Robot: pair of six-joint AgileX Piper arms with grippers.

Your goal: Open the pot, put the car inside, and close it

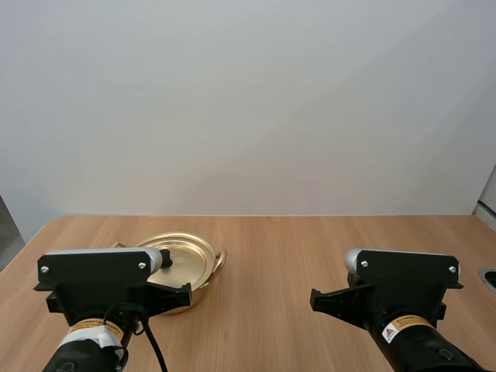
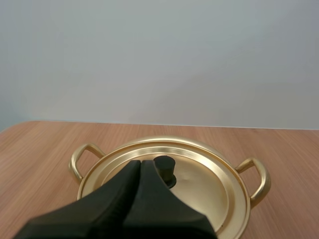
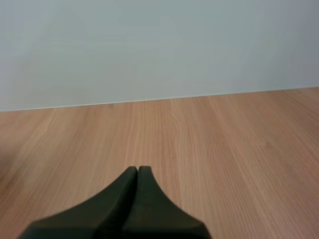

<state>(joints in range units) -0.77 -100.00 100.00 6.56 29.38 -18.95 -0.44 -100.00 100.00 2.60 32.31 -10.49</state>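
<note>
Since the lid [image 2: 199,181] sits flat on the gold pot [image 1: 200,293], which stands on the left half of the table [image 3: 224,139] close before my left arm, the step in hand looks to be the opening. Left gripper [image 2: 140,163]: fingers together as one dark wedge, nothing held, tips just short of the black knob [image 2: 166,168] at the lid's centre and slightly off its line. To do this well, I judge: part the fingers first, wide enough to clear the knob on both sides; square up so the knob lies between the pads, not against one tip; ease forward and close low on it, near the stem, where a grip should slip least. Lift straight up until the lid clears the rim, since a tilted pull may catch the edge and drag the pot. Set the lid on bare wood clear of the pot's mouth. Right gripper [image 3: 137,169]: fingers likewise pressed together, empty, low over bare table well right of the pot; best left out of the lid's path.
</note>
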